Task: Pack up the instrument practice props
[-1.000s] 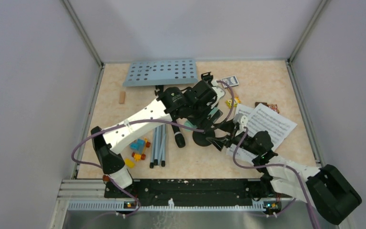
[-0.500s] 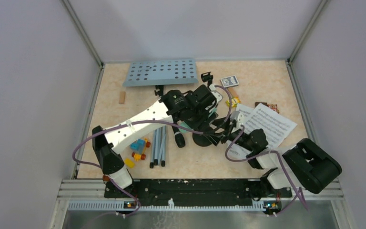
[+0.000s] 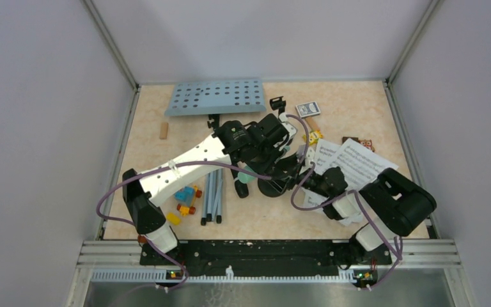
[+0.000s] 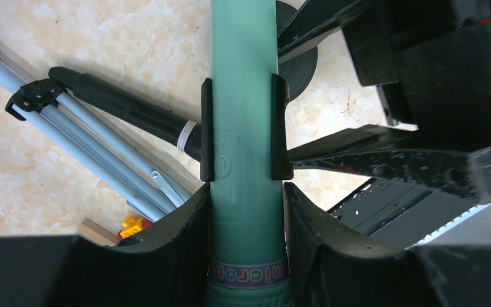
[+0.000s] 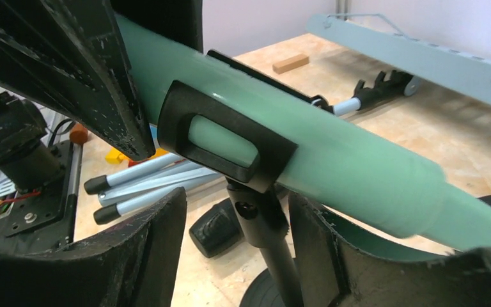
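Mint-green microphone (image 4: pixel 243 128) is clenched across its barrel by the left end effector (image 4: pixel 244 201) and is seated in the black clip of a mic holder (image 5: pixel 227 137) (a snap-fit, by the look of it). Right end effector (image 5: pixel 236 201) is set astride the holder's stem just under the clip. Its jaws are seen apart with a gap either side, so nothing is gripped there. The holder's round base is seen low in the right wrist view and at the top of the left one and is judged to rest on the bench (image 3: pixel 371 102).

Step in hand is judged to be separating mic from holder. The stem should be clamped first by the right side, low and square, so the base is not dragged or tipped. The mic should then be drawn out through the clip's open side, not levered sideways.

Beyond, black microphone (image 4: pixel 128 112) and silver tripod pole (image 4: pixel 89 153) are laid just beside each other on the bench. White sheet-music pages (image 3: pixel 364 163) are spread to the right, and pale-blue music desk (image 3: pixel 214 97) lies flat at the far edge. Nothing is judged packed yet.
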`<action>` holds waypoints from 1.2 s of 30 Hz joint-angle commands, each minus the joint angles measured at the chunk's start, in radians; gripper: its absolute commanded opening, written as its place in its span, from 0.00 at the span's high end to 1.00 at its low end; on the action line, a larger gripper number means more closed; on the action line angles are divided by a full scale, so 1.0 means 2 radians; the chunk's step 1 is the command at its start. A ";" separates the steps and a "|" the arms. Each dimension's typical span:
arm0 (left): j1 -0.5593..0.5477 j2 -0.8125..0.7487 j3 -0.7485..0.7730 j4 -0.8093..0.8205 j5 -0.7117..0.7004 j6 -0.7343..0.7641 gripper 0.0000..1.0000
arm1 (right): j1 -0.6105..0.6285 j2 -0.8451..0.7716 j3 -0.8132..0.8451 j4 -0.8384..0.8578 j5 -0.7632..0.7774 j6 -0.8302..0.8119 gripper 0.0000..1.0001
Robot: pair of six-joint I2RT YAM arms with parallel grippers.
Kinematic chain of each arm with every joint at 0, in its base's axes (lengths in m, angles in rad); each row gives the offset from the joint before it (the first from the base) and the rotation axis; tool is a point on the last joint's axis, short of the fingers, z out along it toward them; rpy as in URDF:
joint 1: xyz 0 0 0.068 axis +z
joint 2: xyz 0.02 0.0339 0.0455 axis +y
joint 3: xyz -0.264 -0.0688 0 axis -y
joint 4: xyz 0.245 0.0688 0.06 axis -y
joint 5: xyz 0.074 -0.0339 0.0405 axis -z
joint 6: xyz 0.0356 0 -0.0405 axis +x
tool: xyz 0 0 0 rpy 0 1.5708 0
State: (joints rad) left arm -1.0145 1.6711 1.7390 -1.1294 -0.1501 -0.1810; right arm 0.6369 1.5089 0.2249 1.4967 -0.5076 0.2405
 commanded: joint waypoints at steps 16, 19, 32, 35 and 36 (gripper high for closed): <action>0.002 -0.030 -0.018 -0.001 0.012 0.004 1.00 | 0.062 0.062 0.045 0.113 0.167 -0.025 1.00; 0.006 -0.043 -0.027 0.000 0.009 0.003 1.00 | 0.063 0.046 0.023 0.112 0.243 -0.002 1.00; 0.015 -0.113 -0.035 -0.064 -0.014 -0.018 1.00 | 0.059 -0.026 0.010 -0.090 0.424 0.031 1.00; 0.016 -0.137 -0.045 -0.075 -0.017 -0.029 1.00 | 0.055 -0.024 0.004 -0.093 0.436 0.042 1.00; 0.016 -0.146 -0.050 -0.076 -0.015 -0.033 1.00 | 0.052 -0.024 0.002 -0.092 0.438 0.045 1.00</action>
State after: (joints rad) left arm -0.9897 1.5421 1.6592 -1.0233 -0.1371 -0.2111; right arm 0.8051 1.4593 0.2443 1.4052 0.0509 0.2672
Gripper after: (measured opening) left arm 0.468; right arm 0.320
